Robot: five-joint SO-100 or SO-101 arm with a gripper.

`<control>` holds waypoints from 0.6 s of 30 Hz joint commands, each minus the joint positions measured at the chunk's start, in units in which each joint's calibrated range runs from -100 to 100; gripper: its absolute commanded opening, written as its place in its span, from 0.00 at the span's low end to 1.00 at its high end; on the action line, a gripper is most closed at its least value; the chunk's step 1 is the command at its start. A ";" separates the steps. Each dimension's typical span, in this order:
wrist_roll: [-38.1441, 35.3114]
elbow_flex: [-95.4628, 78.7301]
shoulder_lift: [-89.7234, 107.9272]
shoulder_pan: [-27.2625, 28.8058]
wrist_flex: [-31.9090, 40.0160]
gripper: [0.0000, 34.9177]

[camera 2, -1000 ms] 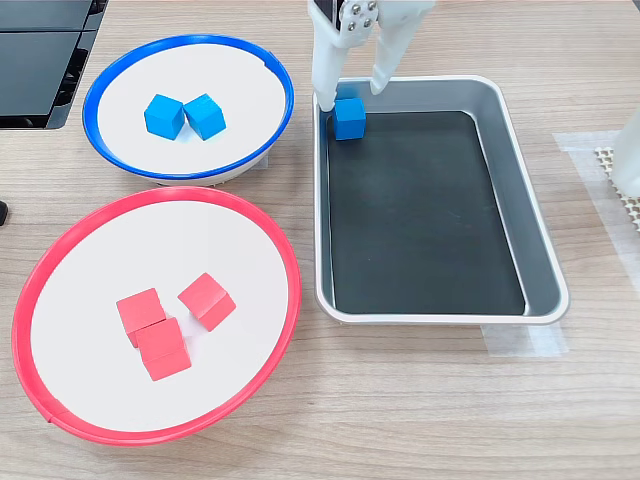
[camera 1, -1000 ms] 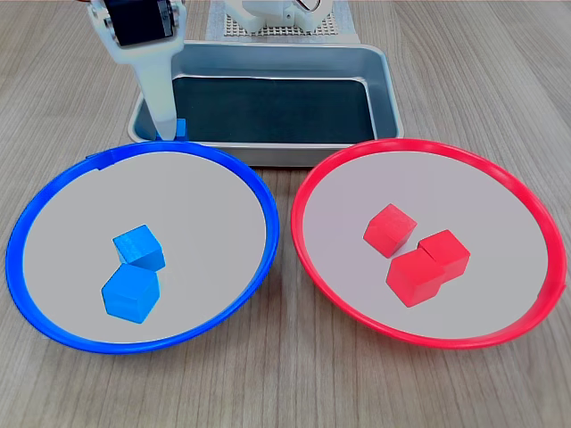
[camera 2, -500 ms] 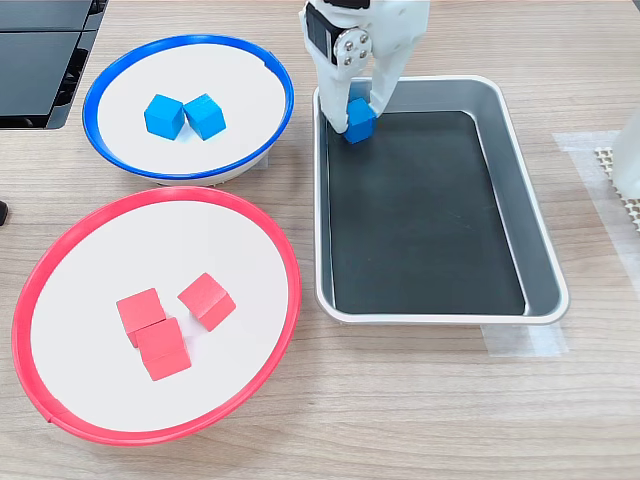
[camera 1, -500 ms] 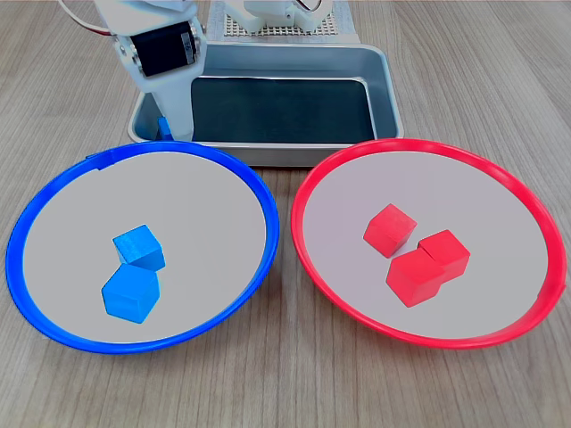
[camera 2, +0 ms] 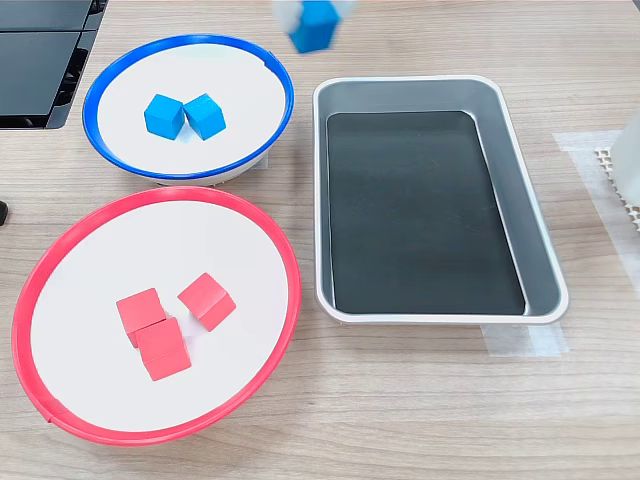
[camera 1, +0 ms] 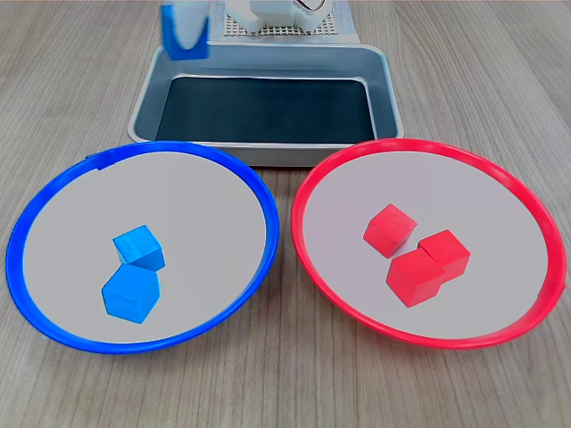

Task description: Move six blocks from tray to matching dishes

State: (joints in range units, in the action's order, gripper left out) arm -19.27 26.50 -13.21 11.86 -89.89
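A small bright blue cube [camera 2: 314,26] hangs in the air at the top edge of the second exterior view, blurred, with pale bits of the white gripper [camera 2: 300,14] on either side of it; the jaws appear to be pinching it, though nearly all of the arm is cut off. In the first exterior view the same cube [camera 1: 186,32] shows at the top, above the far left corner of the rectangular silver metal tray [camera 1: 384,89]. The tray's dark bottom [camera 2: 420,210] is bare.

Two more blue cubes [camera 2: 184,115] sit touching each other in the round grey plate with the blue rim [camera 2: 120,70]. Three bright red cubes [camera 2: 168,320] lie bunched together in the round grey plate with the red rim [camera 2: 285,270], which sits just beside the blue-rimmed one and near the tray's long wall.

All of it rests on a pale wood-grain tabletop [camera 2: 400,400]. A strip of clear tape [camera 2: 525,340] lies by one tray corner.
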 commanded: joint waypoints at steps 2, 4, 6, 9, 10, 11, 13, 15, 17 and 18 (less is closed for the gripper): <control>1.22 8.87 -12.07 -0.14 11.10 0.00; 0.10 8.78 -14.89 0.05 14.32 0.00; -1.56 8.23 -17.62 0.05 18.12 0.01; -3.86 5.96 -19.07 -0.33 21.66 0.37; -4.40 5.14 -18.98 -0.42 22.16 0.46; -4.64 3.95 -18.39 -0.61 22.82 0.53; -4.69 0.86 -16.00 -0.89 23.98 0.57; -4.49 -4.06 -11.65 -1.08 25.21 0.56; -4.00 -10.79 -5.85 -1.36 27.19 0.50; -3.27 -14.71 -2.18 -1.55 28.60 0.43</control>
State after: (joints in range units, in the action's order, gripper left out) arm -23.61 21.14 -27.54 10.80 -64.93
